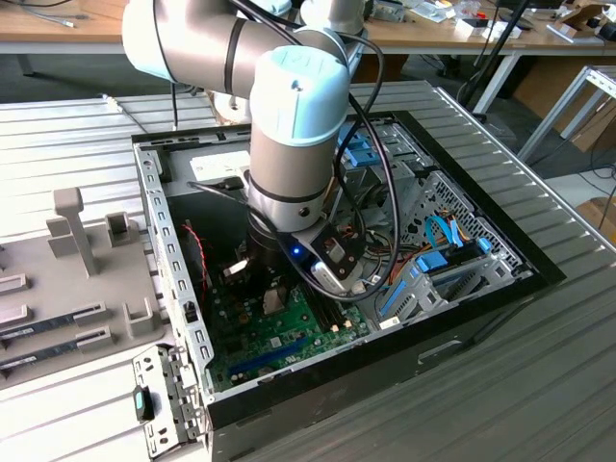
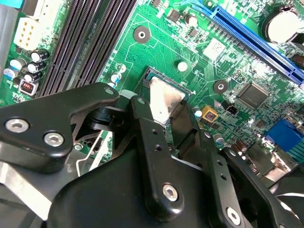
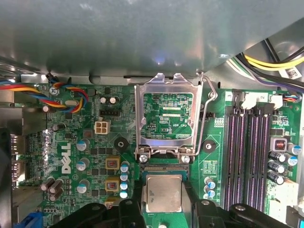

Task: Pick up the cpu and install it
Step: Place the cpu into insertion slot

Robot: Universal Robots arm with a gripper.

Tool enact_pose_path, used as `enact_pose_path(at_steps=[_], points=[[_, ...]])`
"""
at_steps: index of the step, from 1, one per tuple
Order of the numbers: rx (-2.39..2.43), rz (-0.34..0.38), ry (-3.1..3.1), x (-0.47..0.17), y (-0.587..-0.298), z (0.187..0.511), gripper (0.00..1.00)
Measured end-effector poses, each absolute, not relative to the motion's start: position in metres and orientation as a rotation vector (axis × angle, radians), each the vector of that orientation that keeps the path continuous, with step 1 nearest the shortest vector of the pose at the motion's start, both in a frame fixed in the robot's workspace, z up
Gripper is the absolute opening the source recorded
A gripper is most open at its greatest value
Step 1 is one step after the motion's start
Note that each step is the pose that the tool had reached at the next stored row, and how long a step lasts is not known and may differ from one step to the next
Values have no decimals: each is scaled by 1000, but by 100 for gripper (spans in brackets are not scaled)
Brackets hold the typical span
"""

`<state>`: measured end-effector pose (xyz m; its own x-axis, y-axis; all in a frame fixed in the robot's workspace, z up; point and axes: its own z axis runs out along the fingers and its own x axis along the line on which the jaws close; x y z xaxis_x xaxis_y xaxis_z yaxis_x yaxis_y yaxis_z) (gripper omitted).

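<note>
The cpu (image 3: 164,193) lies in its socket on the motherboard (image 3: 95,156), between the tool's (image 3: 164,202) fingers (image 2: 156,156).

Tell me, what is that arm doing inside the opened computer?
The robot arm's gripper has reached down into the open computer case and is over the green circuit board. Between its black fingers sits the cpu, a small square chip with a silvery lid, at the socket. The socket's metal frame stands flipped open beside the chip, not closed over it.
</note>
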<state>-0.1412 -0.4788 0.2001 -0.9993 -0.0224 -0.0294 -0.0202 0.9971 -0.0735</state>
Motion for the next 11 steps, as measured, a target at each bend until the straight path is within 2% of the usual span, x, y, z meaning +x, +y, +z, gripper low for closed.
enact_pose_path(at_steps=[11], points=[[-30, -114, 3110, -140, -479, 198, 43]])
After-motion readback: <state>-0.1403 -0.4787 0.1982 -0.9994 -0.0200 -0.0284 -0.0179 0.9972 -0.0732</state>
